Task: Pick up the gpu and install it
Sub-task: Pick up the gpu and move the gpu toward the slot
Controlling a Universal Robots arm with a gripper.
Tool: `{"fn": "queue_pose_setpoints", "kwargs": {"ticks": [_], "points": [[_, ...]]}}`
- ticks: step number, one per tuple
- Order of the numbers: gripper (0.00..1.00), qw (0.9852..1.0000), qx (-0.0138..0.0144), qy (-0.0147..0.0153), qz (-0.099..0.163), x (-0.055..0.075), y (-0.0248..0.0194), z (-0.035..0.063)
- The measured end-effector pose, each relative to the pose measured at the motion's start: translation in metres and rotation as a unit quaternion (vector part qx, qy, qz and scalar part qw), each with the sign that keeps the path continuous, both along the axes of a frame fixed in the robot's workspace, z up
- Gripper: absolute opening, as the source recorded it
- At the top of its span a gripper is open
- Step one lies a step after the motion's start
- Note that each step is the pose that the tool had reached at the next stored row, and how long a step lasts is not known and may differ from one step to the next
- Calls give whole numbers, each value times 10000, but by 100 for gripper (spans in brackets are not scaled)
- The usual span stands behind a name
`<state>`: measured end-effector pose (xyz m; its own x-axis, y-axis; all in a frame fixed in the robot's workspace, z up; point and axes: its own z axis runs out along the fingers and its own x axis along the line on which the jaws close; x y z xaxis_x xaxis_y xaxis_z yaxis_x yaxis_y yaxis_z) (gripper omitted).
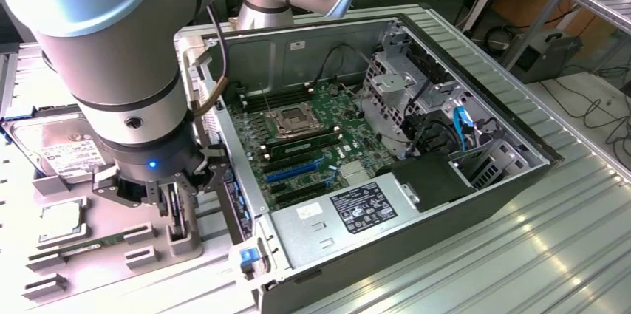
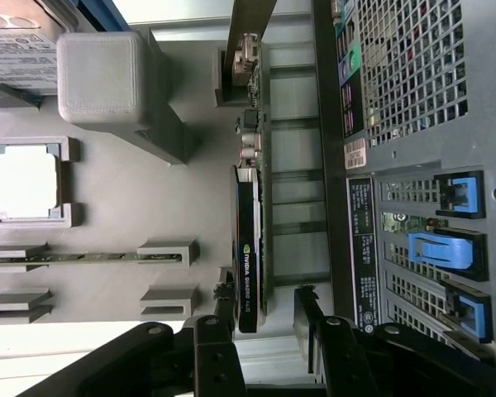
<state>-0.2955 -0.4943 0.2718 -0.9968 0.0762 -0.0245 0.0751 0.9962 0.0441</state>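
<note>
The gpu (image 2: pixel 250 240) is a thin black card standing on edge in a slot of the grey parts tray (image 2: pixel 198 198), its silvery bracket end farthest from me. My gripper (image 2: pixel 263 298) is open and straddles the near end of the card, one finger (image 2: pixel 222 304) on each side, with a gap to each face. In the exterior view the gripper (image 1: pixel 174 205) hangs straight down over the gpu (image 1: pixel 176 219) at the tray's edge, just beside the open computer case (image 1: pixel 513 181).
On the tray lie a hard drive (image 1: pixel 59 148), a processor (image 1: pixel 61 219) and a green memory stick (image 1: pixel 94 244). The case lies open with its motherboard (image 1: pixel 306 144) and blue expansion slots (image 1: pixel 295 170) showing. Its perforated rear wall (image 2: pixel 413 83) is close beside the gripper.
</note>
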Motion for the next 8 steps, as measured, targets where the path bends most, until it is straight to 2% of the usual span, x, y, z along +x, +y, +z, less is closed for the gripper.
{"fn": "queue_pose_setpoints", "kwargs": {"ticks": [8], "points": [[42,10000,0,0,0,0,0,-17]]}}
